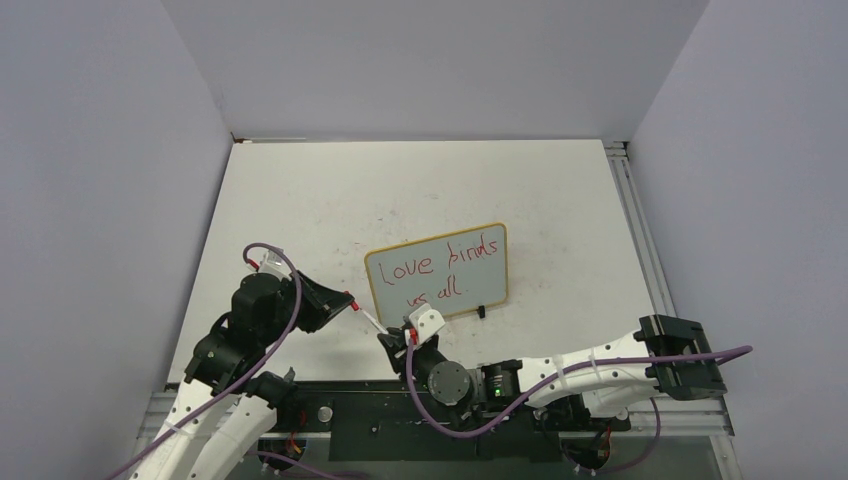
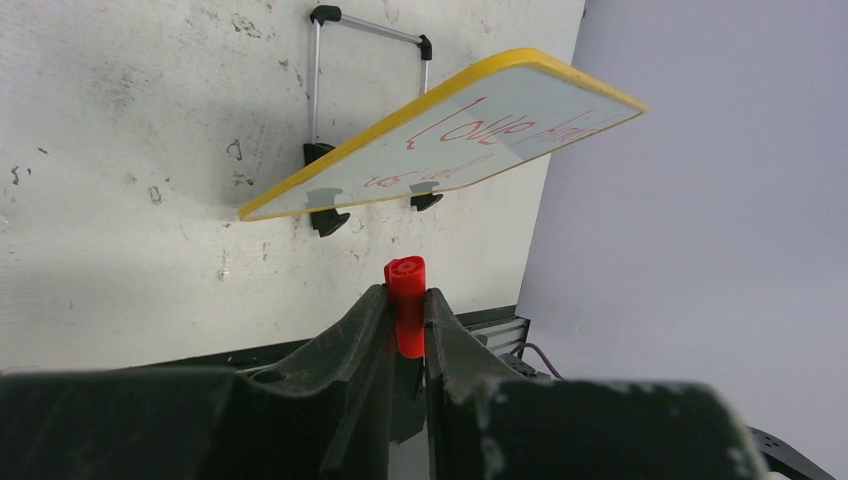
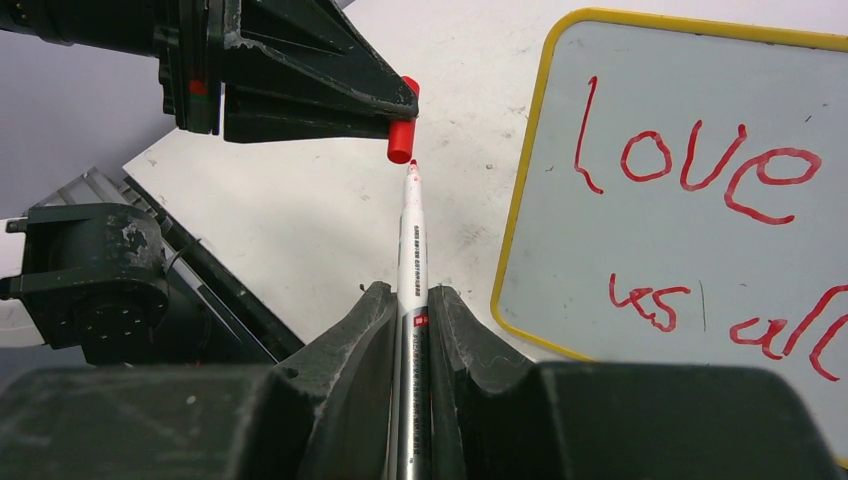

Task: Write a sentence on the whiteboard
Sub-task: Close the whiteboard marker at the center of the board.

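While the left gripper (image 2: pixel 404 312) pinches the red cap (image 3: pixel 401 137), the right gripper (image 3: pixel 410 300) clamps the marker (image 3: pixel 412 230), tip just short of it.

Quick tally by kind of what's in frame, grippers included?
whiteboard: 1
marker: 1, uncapped, held by the right gripper
red cap: 1, held by the left gripper
grippers: 2
Total: 5
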Available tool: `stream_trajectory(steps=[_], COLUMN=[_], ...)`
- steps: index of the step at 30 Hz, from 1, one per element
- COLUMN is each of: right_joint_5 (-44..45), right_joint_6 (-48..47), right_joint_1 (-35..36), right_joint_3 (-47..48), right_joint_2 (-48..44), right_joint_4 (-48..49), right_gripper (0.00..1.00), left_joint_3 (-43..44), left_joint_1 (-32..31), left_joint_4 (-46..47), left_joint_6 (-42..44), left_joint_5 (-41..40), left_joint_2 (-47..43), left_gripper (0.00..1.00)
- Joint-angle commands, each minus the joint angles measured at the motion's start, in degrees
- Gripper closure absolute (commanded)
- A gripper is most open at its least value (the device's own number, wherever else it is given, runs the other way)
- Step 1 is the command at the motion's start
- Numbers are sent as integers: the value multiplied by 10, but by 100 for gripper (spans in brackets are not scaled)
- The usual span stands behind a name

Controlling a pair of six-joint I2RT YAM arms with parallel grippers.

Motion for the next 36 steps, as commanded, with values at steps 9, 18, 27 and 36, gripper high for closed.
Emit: stream_trajectory(steps=[9,18,27,36], right_joint_5=[-11,-7,-4,8], right_joint_6=[-6,-13,-17,-21], right_joint_1=[-2,-2,-2,-2], right_joint_3=[22,29,35,39], right_joint_2=[5,13,20,34], right_joint_4=[40,43,46,54], right_gripper=[95,95,95,95], left_joint_3=[15,15,13,15], left_joint_1=[4,4,4,4], left_joint_4=[21,17,14,9], left_joint_6=[-2,-4,-4,-7], left_joint_5=[3,3,6,7], left_joint_2=[-7,-12,-17,-26], left_gripper=[100,100,100,100])
